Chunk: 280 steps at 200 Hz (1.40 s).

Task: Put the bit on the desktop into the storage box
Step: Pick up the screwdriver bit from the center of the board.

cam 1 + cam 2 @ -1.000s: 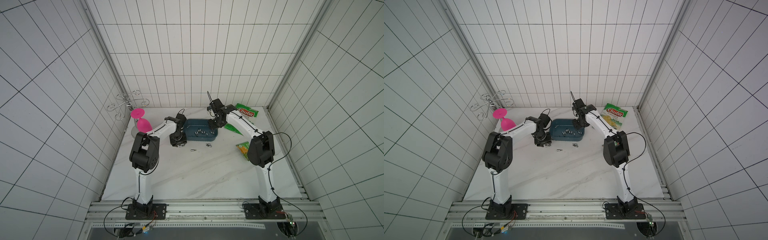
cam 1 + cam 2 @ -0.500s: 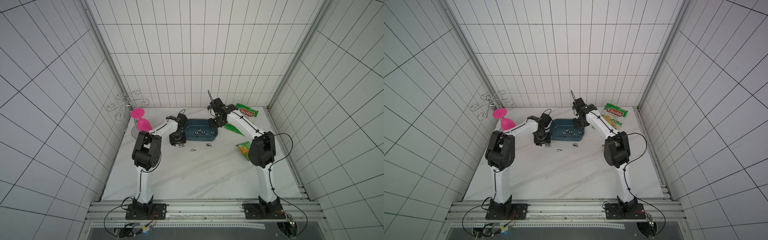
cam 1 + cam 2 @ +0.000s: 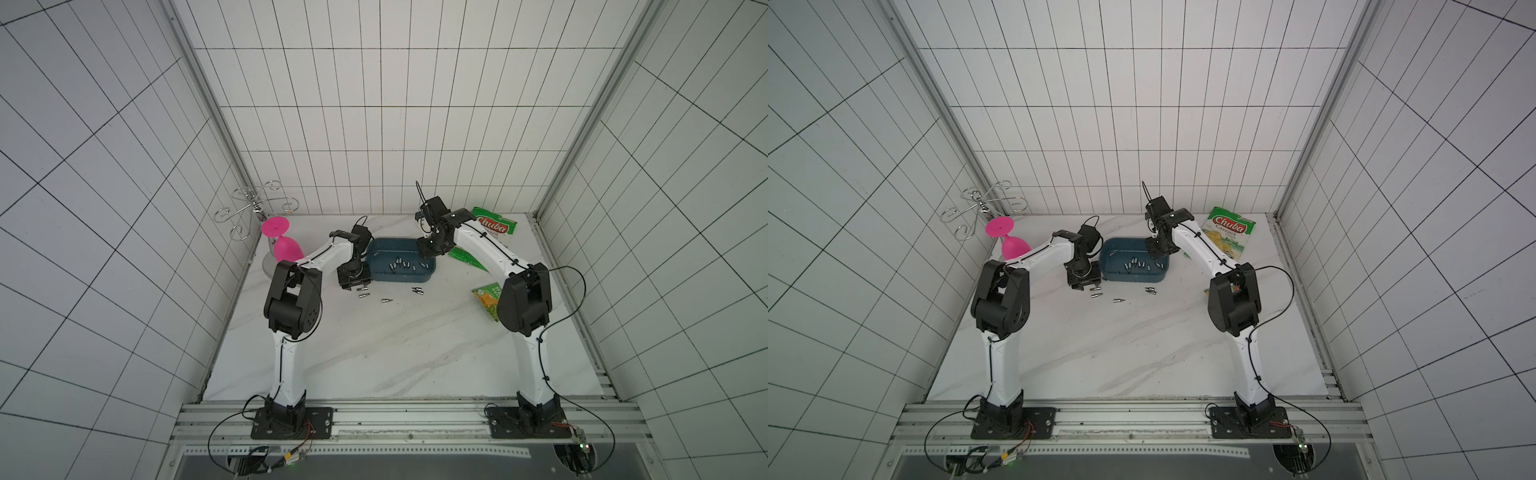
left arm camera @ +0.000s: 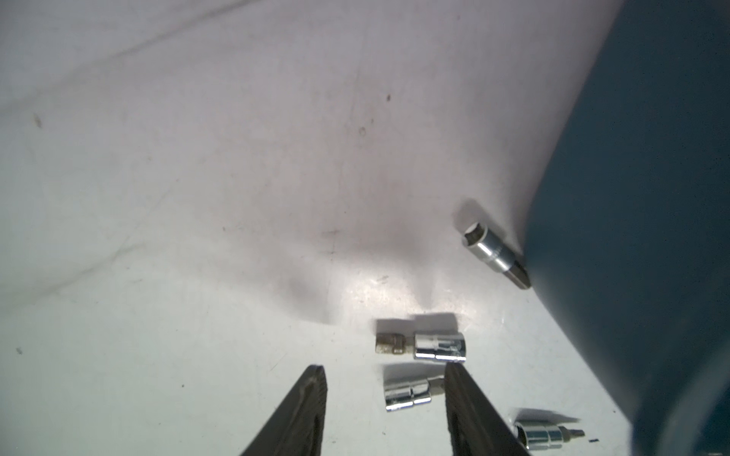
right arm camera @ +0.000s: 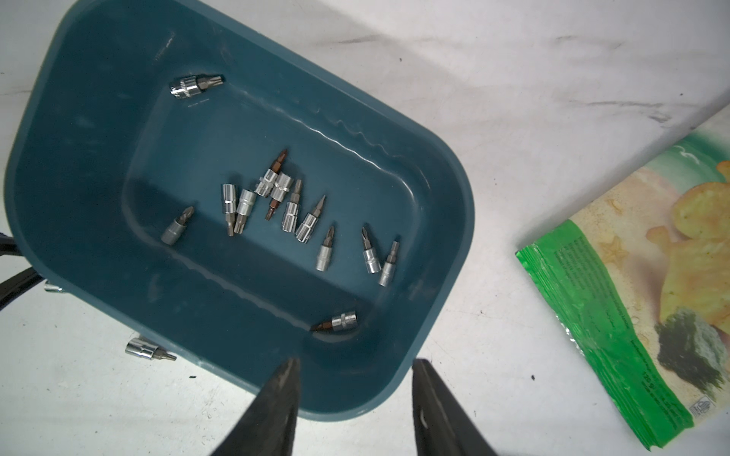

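Both top views are bright, evenly lit from above and sharp, the tile walls (image 3: 374, 124) splaying toward the edges; the desk (image 3: 395, 353) carries only faint shadows; the left wrist view is hazy, with a glare patch on the desk and short dark shadows beside the bits (image 4: 439, 347); the storage box (image 4: 651, 197) wall is a dark blur; the right wrist view is crisper, its fingers (image 5: 276, 410) soft.

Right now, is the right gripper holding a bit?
No, the right gripper is open, with nothing between its jaws, above the blue box.
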Each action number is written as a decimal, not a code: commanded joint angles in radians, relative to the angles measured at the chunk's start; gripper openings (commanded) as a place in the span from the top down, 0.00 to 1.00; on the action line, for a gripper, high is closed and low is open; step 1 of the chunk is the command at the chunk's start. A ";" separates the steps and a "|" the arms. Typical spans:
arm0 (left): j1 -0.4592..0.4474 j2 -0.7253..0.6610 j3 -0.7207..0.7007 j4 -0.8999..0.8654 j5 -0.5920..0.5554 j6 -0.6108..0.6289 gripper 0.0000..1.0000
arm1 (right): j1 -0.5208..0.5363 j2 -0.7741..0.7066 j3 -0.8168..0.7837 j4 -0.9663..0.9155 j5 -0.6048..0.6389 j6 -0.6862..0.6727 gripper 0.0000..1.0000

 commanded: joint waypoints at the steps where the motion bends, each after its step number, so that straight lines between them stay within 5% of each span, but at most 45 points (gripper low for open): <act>1: 0.003 0.034 0.033 0.016 0.013 -0.009 0.48 | -0.012 -0.048 -0.011 -0.018 0.012 0.005 0.51; 184: -0.027 0.029 -0.020 0.014 0.012 -0.016 0.49 | -0.014 -0.103 -0.061 -0.006 0.004 0.014 0.53; 280: -0.036 0.016 -0.067 0.034 0.014 -0.025 0.60 | -0.003 -0.138 -0.113 0.012 0.003 0.021 0.54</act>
